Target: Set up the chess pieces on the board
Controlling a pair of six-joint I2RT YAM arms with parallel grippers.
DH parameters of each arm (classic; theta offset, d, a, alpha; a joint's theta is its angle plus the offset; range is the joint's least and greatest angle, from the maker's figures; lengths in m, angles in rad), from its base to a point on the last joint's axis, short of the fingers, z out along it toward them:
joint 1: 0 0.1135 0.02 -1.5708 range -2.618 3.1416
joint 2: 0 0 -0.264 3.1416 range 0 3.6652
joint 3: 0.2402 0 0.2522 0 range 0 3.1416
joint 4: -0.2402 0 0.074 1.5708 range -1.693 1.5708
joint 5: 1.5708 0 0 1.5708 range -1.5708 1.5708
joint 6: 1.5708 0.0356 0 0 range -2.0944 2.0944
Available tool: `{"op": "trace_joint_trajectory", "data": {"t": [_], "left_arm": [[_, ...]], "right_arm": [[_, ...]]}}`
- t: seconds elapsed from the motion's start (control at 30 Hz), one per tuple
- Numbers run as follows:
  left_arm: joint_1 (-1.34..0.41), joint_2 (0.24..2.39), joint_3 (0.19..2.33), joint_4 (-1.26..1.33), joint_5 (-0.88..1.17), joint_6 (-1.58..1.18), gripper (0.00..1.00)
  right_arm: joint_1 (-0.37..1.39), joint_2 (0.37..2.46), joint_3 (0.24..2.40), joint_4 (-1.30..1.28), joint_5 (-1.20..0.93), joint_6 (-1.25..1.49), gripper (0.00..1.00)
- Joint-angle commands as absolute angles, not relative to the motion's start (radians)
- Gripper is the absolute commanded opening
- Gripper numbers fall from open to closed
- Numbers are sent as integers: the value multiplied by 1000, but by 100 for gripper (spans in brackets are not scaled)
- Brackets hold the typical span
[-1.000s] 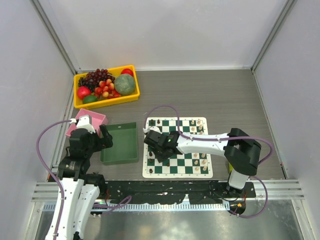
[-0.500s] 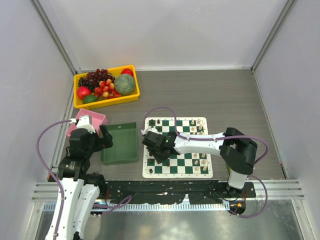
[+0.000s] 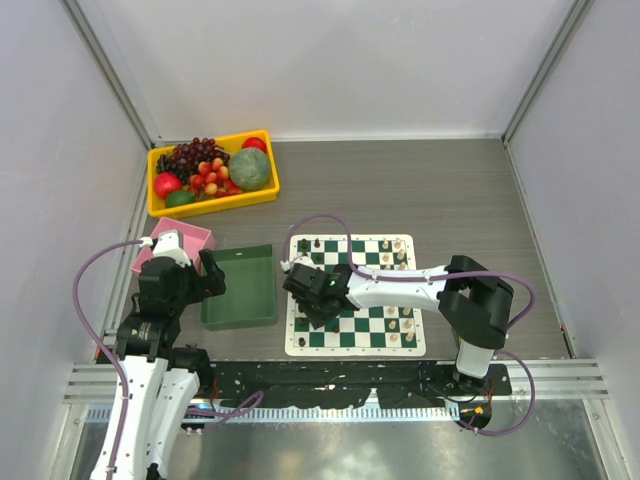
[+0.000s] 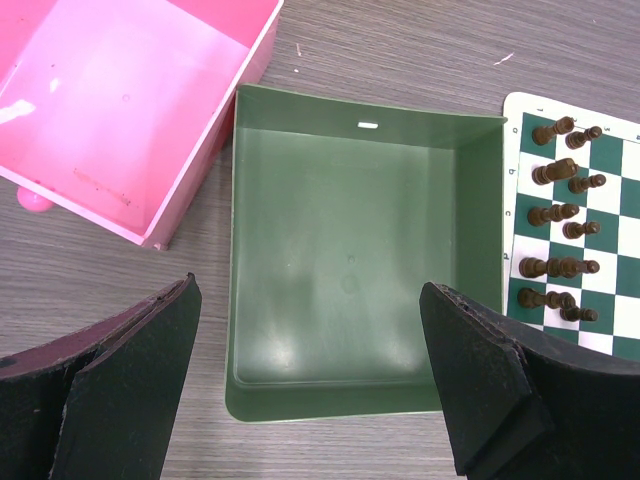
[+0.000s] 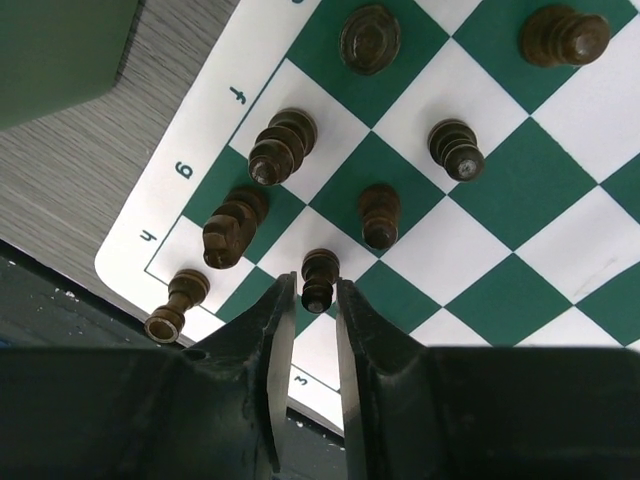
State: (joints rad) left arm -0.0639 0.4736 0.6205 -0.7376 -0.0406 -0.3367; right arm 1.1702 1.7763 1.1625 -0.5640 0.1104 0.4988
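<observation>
The dark pawn [image 5: 318,272] stands upright on a square near the 8 o'clock corner of the board [image 3: 350,349], in the second row in from the 9 o'clock edge. The right gripper [image 5: 313,290] straddles it, jaws narrowly parted. A sliver of white shows on one side, but I cannot tell whether the pads are pinching it or have let go.

To me this looks like the setting-down of one pawn among the dark pieces [image 5: 280,145] crowded at that edge. The cream pieces [image 3: 403,320] sit along the 3 o'clock side.

The next move calls for a clean release and a straight lift, since the neighbours stand close enough to topple.

At the board's 9 o'clock, the left gripper [image 4: 310,390] hangs wide open and empty above the green tray [image 4: 350,130].
</observation>
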Motion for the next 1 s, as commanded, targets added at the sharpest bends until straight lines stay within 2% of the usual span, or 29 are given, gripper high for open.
{"op": "trace_joint_trajectory", "data": {"t": [0.0, 0.47, 0.97], "left_arm": [[-61, 469, 624, -709, -38, -339, 99], [-61, 469, 626, -710, -37, -337, 99], [-61, 468, 624, -710, -37, -338, 99]], "right_arm": [[1180, 1747, 1175, -560, 141, 495, 30], [1178, 1597, 1082, -574, 227, 545, 41], [1175, 1608, 1051, -612, 189, 528, 40]]}}
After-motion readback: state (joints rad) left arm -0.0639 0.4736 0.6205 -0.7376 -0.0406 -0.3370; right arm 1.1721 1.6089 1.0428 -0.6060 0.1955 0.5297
